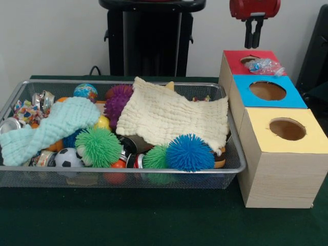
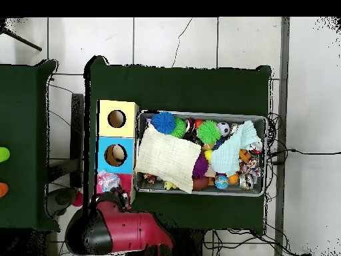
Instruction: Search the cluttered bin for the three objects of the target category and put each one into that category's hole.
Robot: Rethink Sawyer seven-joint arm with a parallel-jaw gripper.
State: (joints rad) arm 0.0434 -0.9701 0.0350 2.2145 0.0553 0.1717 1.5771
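1. Clear crinkled plastic shows on the red box: one bottle (image 1: pixel 265 65) with a blue label lies on the red top face, partly over the hole (image 1: pixel 249 59), not dropped through.
2. The gripper (image 1: pixel 254 40) hangs just above that bottle, empty, its two fingers close together with only a thin gap; it grips nothing.
3. By my reading, this object is delivered but not yet seated; it may need a nudge into the opening.
4. The bin (image 1: pixel 233 146) on the green tabletop (image 1: pixel 154 220) is crowded with spiky balls, cans and two cloths; no further bottle is visible there, so any others lie hidden or are already inside the box.
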